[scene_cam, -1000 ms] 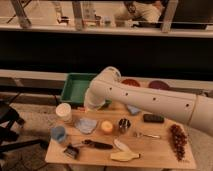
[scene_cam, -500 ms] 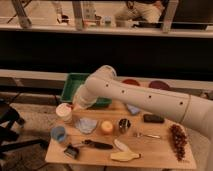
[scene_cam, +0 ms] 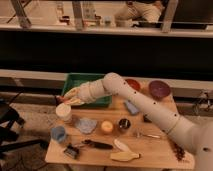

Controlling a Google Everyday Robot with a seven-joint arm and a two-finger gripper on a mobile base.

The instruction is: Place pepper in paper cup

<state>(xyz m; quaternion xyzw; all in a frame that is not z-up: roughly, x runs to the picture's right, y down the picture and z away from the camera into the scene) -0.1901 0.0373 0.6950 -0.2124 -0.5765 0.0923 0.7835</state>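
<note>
1. The gripper (scene_cam: 65, 99) hung just above the paper cup (scene_cam: 63, 112), which stood at the table's 9 o'clock edge.
2. The pepper (scene_cam: 59, 98) showed only as a small red spot at the gripper's tip, over the cup's rim. The claw stood nearly shut, but whether it gripped the pepper could not be told.
3. At the cup's 6 o'clock stood a small blue cup (scene_cam: 59, 133). At its 4 o'clock lay a bluish cloth (scene_cam: 86, 125).
4. Farther toward 3 o'clock sat a round orange item (scene_cam: 106, 127) and a dark metallic cup (scene_cam: 124, 124), near each other.
5. A green bin (scene_cam: 90, 81) sat at the cup's 1 o'clock, partly hidden behind the white arm (scene_cam: 145, 107), which crossed the table from 4 o'clock.
6. A red bowl (scene_cam: 134, 83) and a purple bowl (scene_cam: 159, 89) stood at the far edge. A grape bunch (scene_cam: 178, 150) lay at the table's 4 o'clock corner.
7. Along the near edge lay a dark-handled tool (scene_cam: 98, 145) and a pale yellow item (scene_cam: 125, 156).
8. The wooden table (scene_cam: 155, 150) stood before a dark wall under a railed window.
9. A black chair (scene_cam: 7, 121) stood off the table's 9 o'clock side, with bare floor between.
</note>
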